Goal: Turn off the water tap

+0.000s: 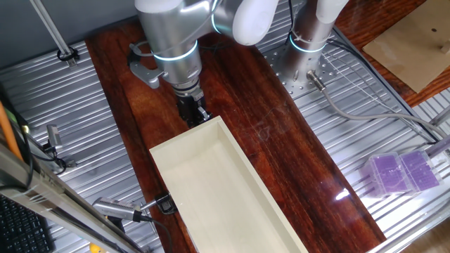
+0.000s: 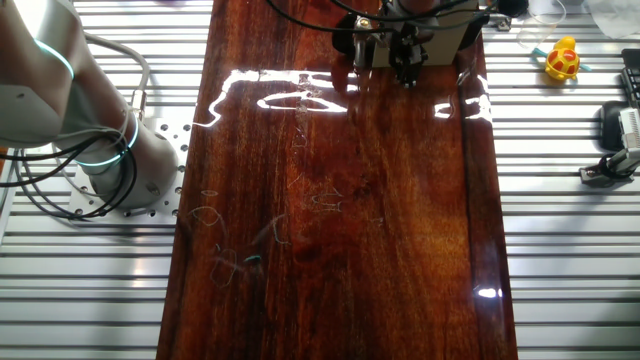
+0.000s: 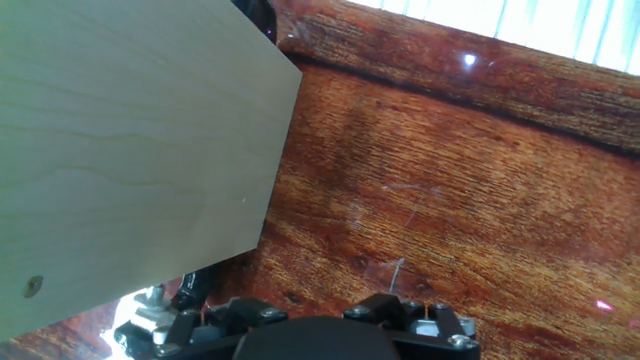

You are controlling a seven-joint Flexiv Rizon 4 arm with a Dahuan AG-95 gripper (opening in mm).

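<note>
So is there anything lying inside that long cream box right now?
No, in the fixed view above the box, its pale floor shows bare from end to end, with the claw just outside its far end.

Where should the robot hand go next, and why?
Probably toward the tap, to turn it off. The gripper hangs at the box's far end and is not touching the tap. A silver device with a cable lies beside the box's long side, held by a clamp.
</note>
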